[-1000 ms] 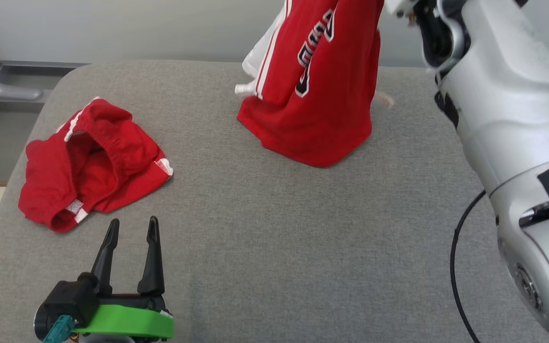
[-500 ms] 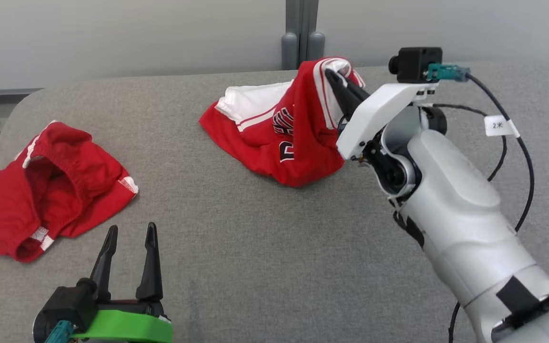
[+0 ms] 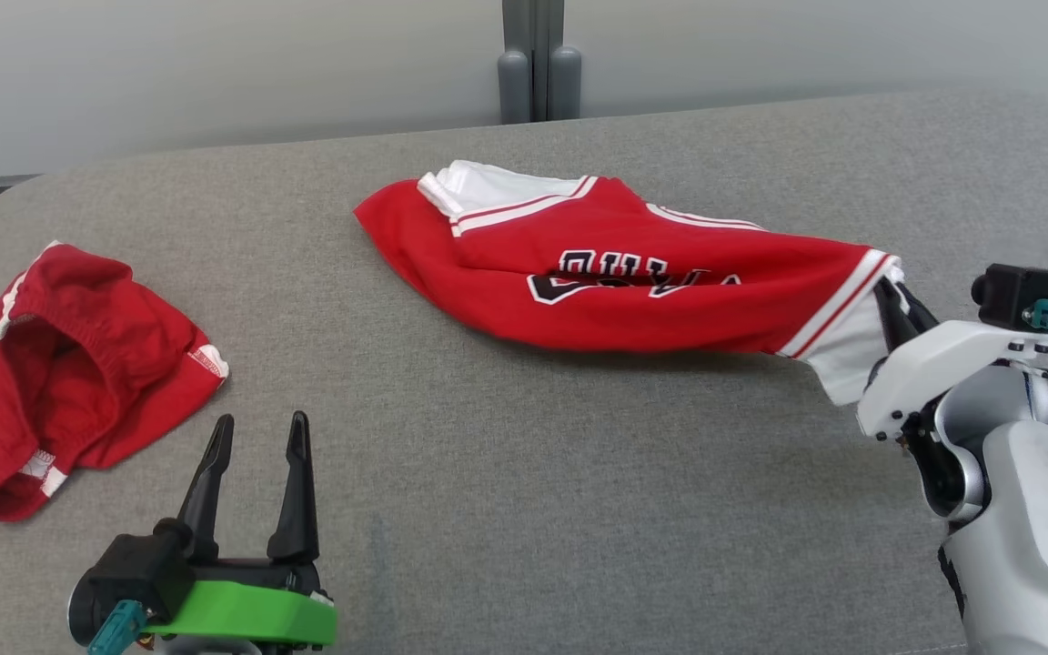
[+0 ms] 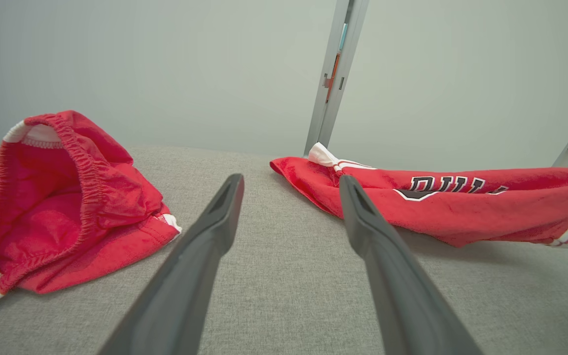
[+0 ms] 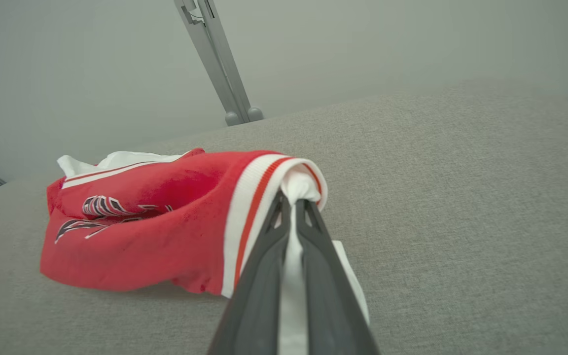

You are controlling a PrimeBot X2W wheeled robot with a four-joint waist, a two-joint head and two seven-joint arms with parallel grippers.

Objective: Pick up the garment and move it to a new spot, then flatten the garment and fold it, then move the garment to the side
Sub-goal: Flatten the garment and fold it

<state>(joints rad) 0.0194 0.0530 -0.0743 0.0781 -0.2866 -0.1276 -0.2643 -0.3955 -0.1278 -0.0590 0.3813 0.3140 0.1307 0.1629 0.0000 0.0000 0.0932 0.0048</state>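
Note:
The garment [image 3: 615,282] is a red jersey with white trim and black lettering, stretched across the middle of the grey table [image 3: 524,473]. My right gripper [image 3: 888,293] is shut on its white-striped right end, holding that end slightly off the surface. In the right wrist view the fingers [image 5: 269,231] pinch white cloth of the jersey [image 5: 165,217]. My left gripper [image 3: 256,429] stands open near the front left, empty, apart from the jersey [image 4: 442,207], and its fingers [image 4: 215,222] point between the two red pieces.
A second red garment with an elastic waistband [image 3: 60,364] lies crumpled at the table's left edge, close to my left gripper, and shows as shorts [image 4: 67,197] in the left wrist view. A grey post [image 3: 538,64] stands behind the table against the pale wall.
My right gripper swung down and right with the jersey, from hanging high to stretched out low across the table. The head camera shifted too. The left gripper stayed open in place.

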